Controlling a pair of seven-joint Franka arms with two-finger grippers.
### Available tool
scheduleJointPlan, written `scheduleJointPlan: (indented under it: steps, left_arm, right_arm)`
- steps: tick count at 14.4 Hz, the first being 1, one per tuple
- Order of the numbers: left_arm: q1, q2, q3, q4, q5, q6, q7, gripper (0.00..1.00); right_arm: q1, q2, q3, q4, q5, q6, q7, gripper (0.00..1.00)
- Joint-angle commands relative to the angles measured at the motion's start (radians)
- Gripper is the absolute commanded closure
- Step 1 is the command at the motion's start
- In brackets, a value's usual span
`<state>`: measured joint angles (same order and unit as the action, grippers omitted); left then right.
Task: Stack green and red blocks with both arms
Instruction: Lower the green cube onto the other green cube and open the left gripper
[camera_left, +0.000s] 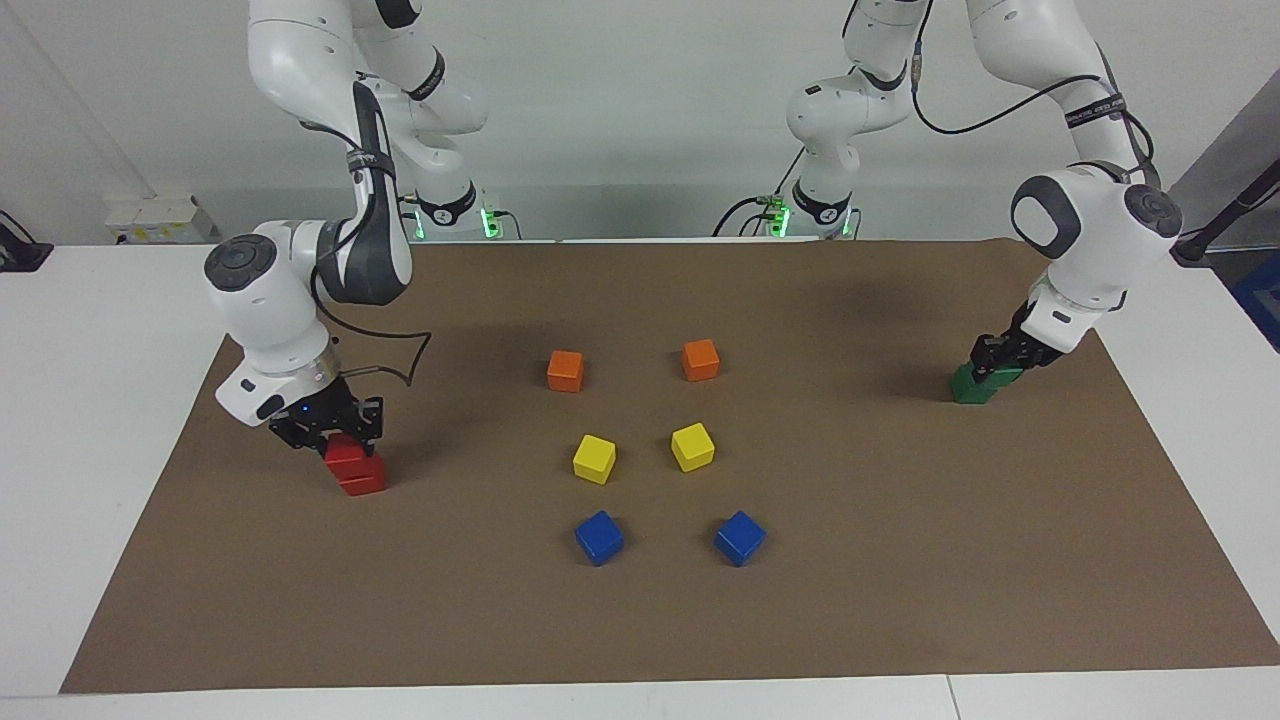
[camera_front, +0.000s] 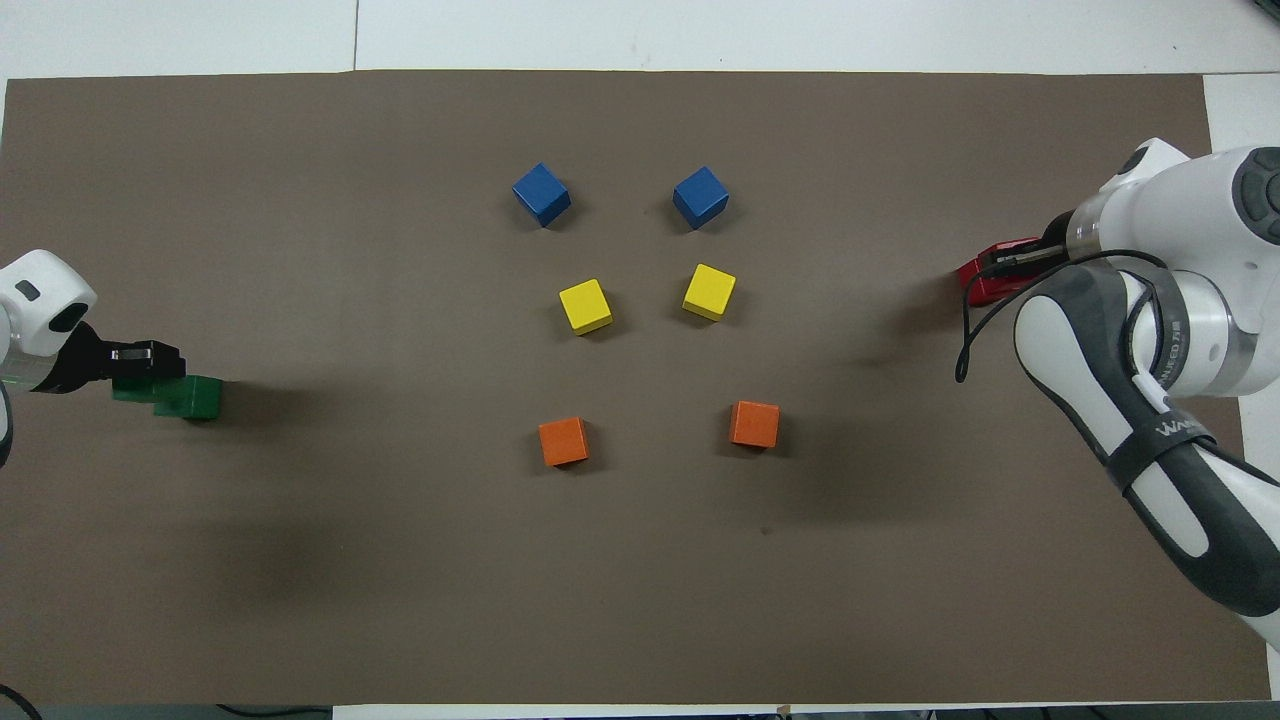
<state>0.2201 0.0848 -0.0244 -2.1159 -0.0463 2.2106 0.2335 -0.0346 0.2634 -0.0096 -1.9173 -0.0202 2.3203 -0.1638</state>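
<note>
Gripping upper glossy red cube (camera_left: 348, 452) of two-high stack at right arm's table end: right gripper (camera_left: 335, 428). Left gripper (camera_left: 1003, 358) apparently clamps upper green cube (camera_left: 985, 378) at left arm's end; overhead view shows offset green cubes on matte brown paper (camera_front: 400, 560).

Your right gripper (camera_left: 335, 432) is down on the right-end upper block (camera_left: 343, 452), which sits on the right-end lower block (camera_left: 364, 480), shifted off-centre. Your left gripper (camera_left: 1000, 358) is down on the left-end upper block (camera_left: 995, 377), which overhangs the left-end lower block (camera_left: 968, 390) beneath it. Both stacks stand on the mat (camera_left: 900, 560), well apart. Between the two grippers lie three rows of two cubes. The near row (camera_left: 565, 371) (camera_left: 700, 360) is closest to the robots, then the middle row (camera_left: 594, 459) (camera_left: 692, 446), then the far row (camera_left: 599, 537) (camera_left: 740, 537).
</note>
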Motion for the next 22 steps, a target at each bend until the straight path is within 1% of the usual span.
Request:
scheduleJointPlan:
  steps: [1, 5, 9, 12, 14, 15, 16, 17, 18, 22]
  left_arm:
    - [0.015, -0.033, -0.008, -0.07, -0.01, 0.067, 0.024, 1.0]
    - [0.016, -0.031, -0.008, -0.079, -0.01, 0.078, 0.036, 1.0]
    - [0.016, -0.036, -0.006, -0.116, -0.01, 0.127, 0.052, 1.0]
    - [0.028, -0.036, -0.008, -0.116, -0.01, 0.127, 0.059, 1.0]
    - [0.031, -0.036, -0.006, -0.116, -0.01, 0.127, 0.098, 1.0]
    - [0.033, -0.036, -0.006, -0.116, -0.01, 0.126, 0.119, 0.92]
    - [0.033, -0.036, -0.006, -0.116, -0.01, 0.126, 0.122, 0.12]
    - [0.033, -0.036, -0.006, -0.116, -0.01, 0.123, 0.122, 0.0]
    - [0.033, -0.036, -0.006, -0.116, -0.01, 0.123, 0.122, 0.0]
    - [0.033, -0.036, -0.008, -0.104, -0.01, 0.092, 0.115, 0.0]
  right_arm:
    - [-0.007, -0.018, 0.007, -0.035, 0.019, 0.033, -0.01, 1.0]
    - [-0.008, -0.018, 0.007, -0.042, 0.019, 0.042, -0.01, 1.0]
    - [-0.008, -0.018, 0.007, -0.043, 0.019, 0.044, -0.01, 1.0]
    - [-0.008, -0.018, 0.007, -0.045, 0.019, 0.044, -0.01, 1.0]
    - [-0.008, -0.018, 0.007, -0.043, 0.019, 0.045, -0.01, 1.0]
    - [-0.01, -0.018, 0.007, -0.043, 0.019, 0.045, -0.01, 1.0]
    - [-0.01, -0.018, 0.007, -0.043, 0.019, 0.045, -0.01, 1.0]
    - [-0.01, -0.018, 0.007, -0.045, 0.019, 0.065, -0.01, 1.0]
    - [-0.011, -0.018, 0.007, -0.057, 0.019, 0.082, -0.011, 1.0]
    - [-0.011, -0.019, 0.007, -0.062, 0.019, 0.085, -0.01, 1.0]
